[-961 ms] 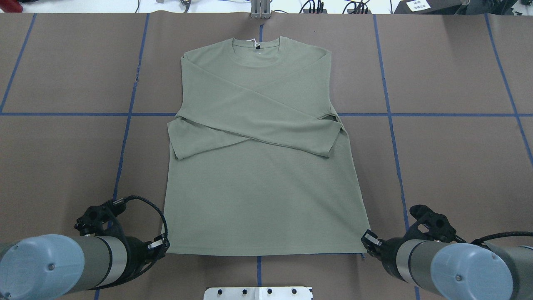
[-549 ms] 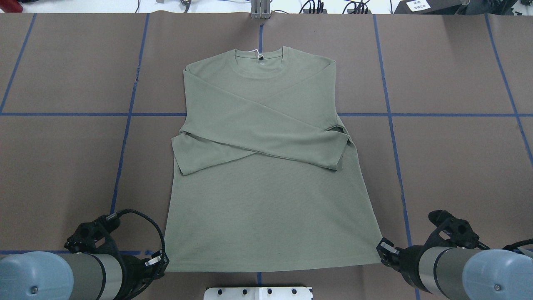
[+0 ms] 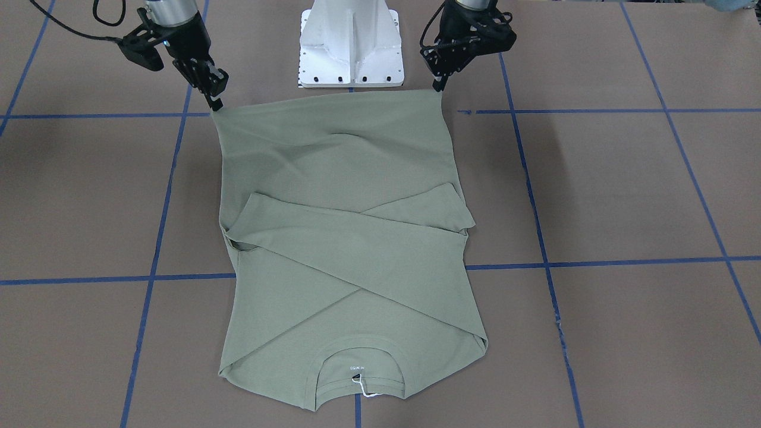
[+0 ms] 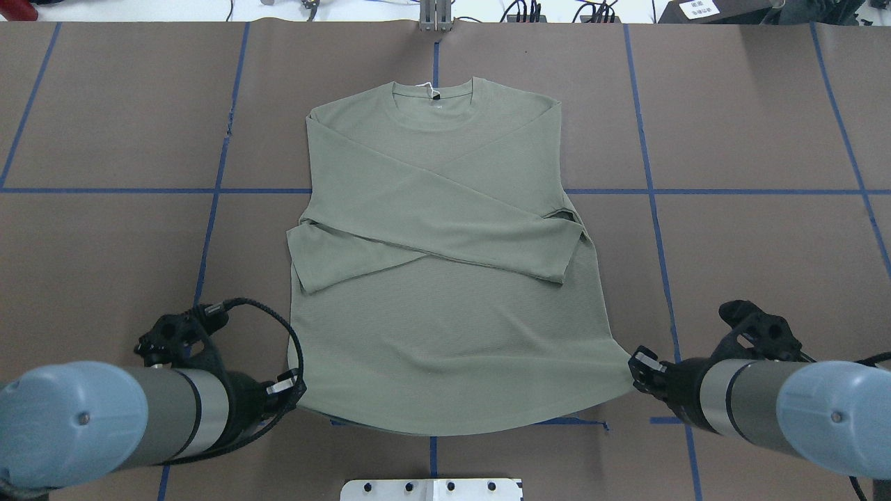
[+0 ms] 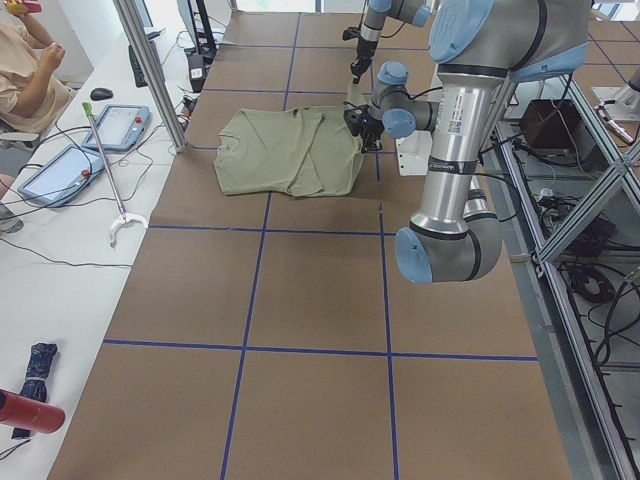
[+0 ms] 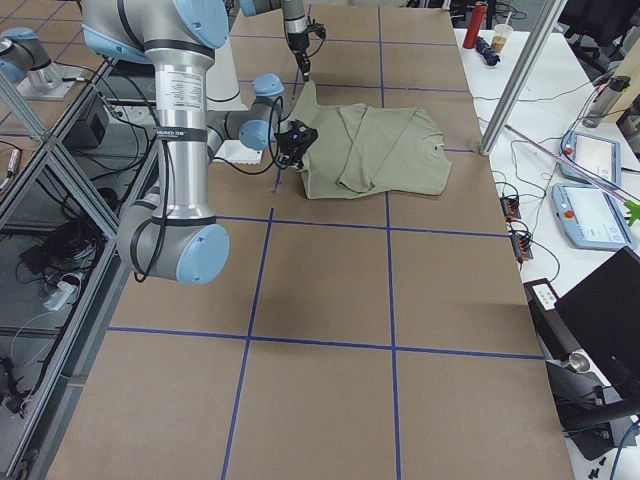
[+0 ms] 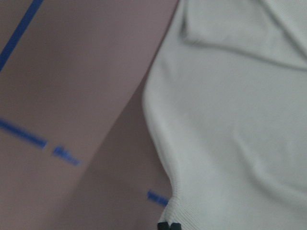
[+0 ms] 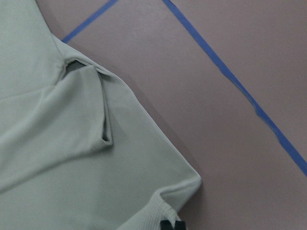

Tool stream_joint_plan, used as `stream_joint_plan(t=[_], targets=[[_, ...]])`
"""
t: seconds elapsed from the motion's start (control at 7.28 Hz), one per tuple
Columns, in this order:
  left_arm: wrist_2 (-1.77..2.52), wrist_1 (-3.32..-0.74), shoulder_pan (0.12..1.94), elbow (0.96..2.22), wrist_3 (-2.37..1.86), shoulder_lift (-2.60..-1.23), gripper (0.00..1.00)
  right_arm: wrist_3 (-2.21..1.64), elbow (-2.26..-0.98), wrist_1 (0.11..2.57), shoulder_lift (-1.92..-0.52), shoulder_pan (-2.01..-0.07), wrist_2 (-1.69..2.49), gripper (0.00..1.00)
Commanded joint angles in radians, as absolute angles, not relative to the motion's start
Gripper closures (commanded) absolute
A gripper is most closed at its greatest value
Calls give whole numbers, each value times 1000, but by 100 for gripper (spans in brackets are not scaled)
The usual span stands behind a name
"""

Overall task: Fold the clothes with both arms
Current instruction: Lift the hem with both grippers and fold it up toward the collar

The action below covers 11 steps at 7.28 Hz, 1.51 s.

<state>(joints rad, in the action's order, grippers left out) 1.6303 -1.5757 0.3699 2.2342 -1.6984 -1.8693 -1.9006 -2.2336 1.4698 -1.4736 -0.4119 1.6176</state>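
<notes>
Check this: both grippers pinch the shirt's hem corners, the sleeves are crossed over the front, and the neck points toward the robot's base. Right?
Not quite: the neck points away from the base, as the exterior front-facing view shows. The left gripper and right gripper do pinch the hem corners of the shirt, and the sleeves are crossed over the front.

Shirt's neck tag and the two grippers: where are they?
white neck tag (image 3: pixel 360 385), front-facing view, on its white loop at the shirt (image 3: pixel 333 178) collar.
left gripper (image 3: pixel 440 87), front-facing view, fingertips at one hem corner.
right gripper (image 3: pixel 216 106), front-facing view, fingertips at the other hem corner.
</notes>
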Motion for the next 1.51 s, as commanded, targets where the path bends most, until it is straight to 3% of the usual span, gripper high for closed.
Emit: stream_joint_plan(t=[0.0, 0.27, 0.55, 0.69, 0.96, 1.37], targets=[[1632, -1714, 567, 2022, -1510, -1940, 100, -1622, -1950, 1574, -1182, -674, 1722, 100], [1629, -1879, 688, 1832, -1462, -1956, 100, -1428, -1725, 1560, -1062, -818, 1723, 100], [1620, -1935, 731, 1647, -1447, -2052, 100, -1411, -1457, 1508, -880, -836, 1717, 100], [1593, -2030, 744, 1579, -1447, -2054, 100, -1413, -1374, 1391, -873, -836, 1715, 100], [1546, -2182, 750, 1467, -1447, -2069, 100, -1411, -1286, 1296, -864, -834, 1715, 100], [1513, -2221, 761, 1422, -1434, -2120, 100, -1411, -1232, 1295, -828, -833, 1710, 100]])
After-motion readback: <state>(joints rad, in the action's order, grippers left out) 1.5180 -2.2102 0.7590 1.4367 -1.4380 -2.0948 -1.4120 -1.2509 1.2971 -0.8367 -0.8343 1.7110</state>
